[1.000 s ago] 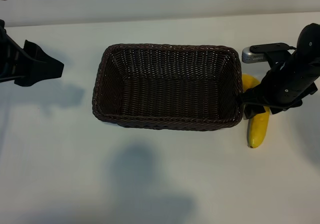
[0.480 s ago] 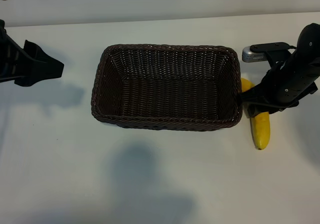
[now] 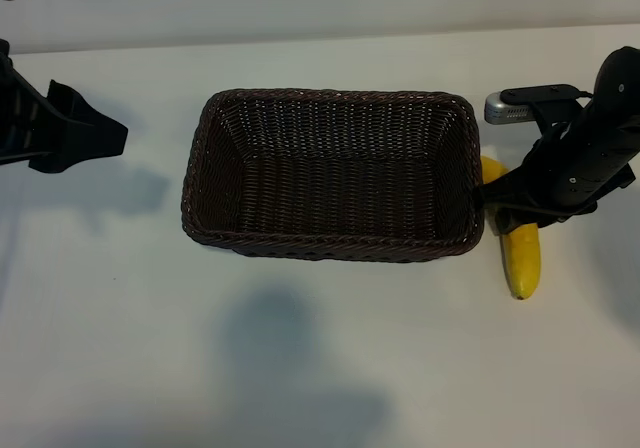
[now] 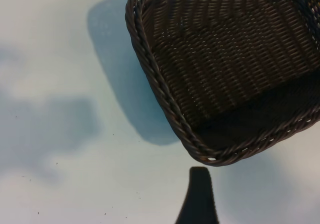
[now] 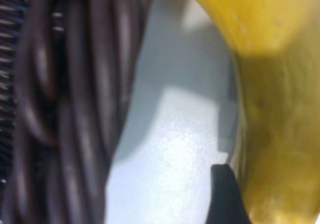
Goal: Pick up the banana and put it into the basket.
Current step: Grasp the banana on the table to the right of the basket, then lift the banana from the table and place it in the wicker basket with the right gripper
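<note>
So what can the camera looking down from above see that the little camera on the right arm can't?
Only the view from above shows the whole rectangular dark-brown woven wicker basket, holding nothing, the left tool parked apart at its far side, and the right tool down over the curved bright-yellow banana. Only the right wrist view shows, close up, the white strip of table between banana and basket wall. Both show the banana lying outside the basket.
</note>
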`<action>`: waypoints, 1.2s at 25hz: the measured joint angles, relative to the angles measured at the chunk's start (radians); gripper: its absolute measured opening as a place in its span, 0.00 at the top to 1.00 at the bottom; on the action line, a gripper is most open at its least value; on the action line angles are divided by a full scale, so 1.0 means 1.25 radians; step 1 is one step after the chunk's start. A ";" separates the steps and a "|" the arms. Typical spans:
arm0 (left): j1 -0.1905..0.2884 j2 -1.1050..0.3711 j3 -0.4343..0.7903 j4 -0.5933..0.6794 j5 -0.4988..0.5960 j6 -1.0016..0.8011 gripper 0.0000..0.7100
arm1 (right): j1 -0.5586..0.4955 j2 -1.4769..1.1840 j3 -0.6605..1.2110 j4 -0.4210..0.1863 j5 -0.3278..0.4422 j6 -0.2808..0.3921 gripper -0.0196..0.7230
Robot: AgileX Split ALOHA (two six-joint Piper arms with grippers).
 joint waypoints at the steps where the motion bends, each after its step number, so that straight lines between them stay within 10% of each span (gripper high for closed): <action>1: 0.000 0.000 0.000 0.000 0.000 0.000 0.14 | 0.000 0.000 0.000 0.000 -0.002 0.002 0.37; 16: 0.000 0.000 0.000 0.000 0.000 0.000 0.14 | 0.000 -0.040 -0.002 -0.119 -0.034 0.108 0.41; 30: 0.000 0.000 0.000 0.000 0.000 0.000 0.14 | 0.000 -0.186 -0.138 -0.304 0.098 0.266 0.41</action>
